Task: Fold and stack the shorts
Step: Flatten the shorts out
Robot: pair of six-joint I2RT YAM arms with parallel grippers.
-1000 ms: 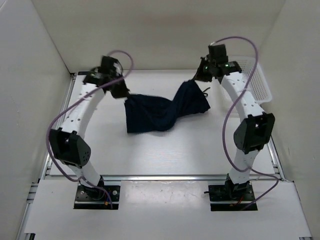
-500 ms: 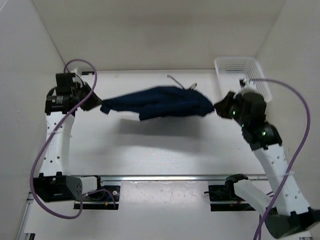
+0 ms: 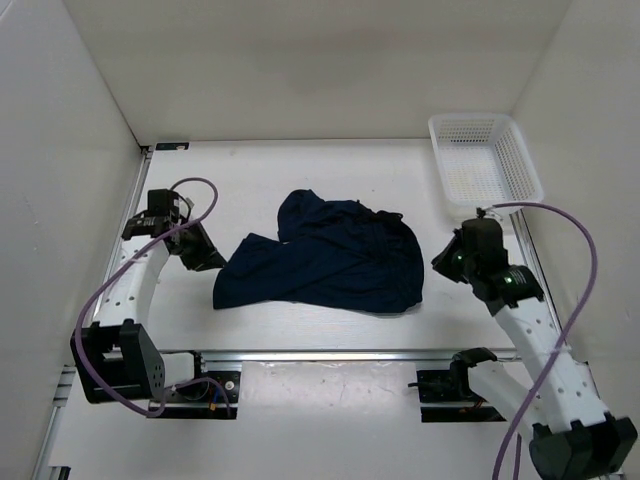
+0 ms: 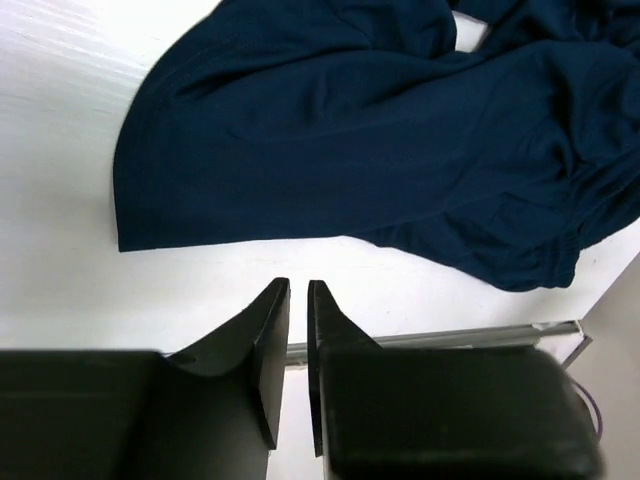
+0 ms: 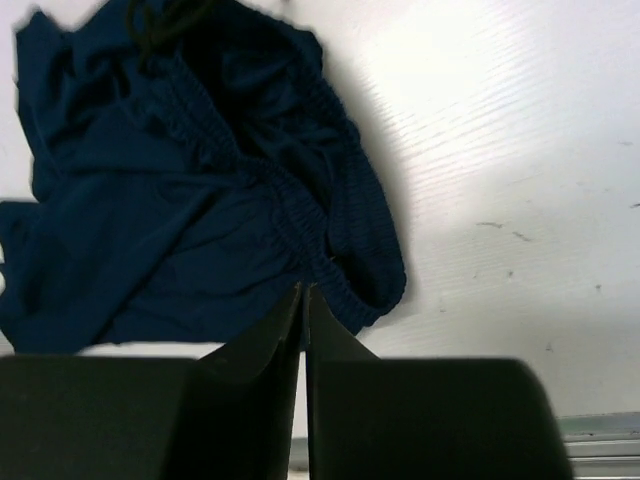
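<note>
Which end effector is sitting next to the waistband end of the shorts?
The right end effector: the shorts show their gathered waistband at its tips, while the left end effector faces a plain hem.

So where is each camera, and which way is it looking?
Top external: fixed high behind the arms, looking down on the table, the shorts and the basket; both arms, the left gripper and the right gripper show.
Left wrist: on the left arm, looking across the table at the shorts; its own dark fingers fill the bottom.
Right wrist: on the right arm, facing the shorts; its fingers show below.
Shared: all three see the shorts.
</note>
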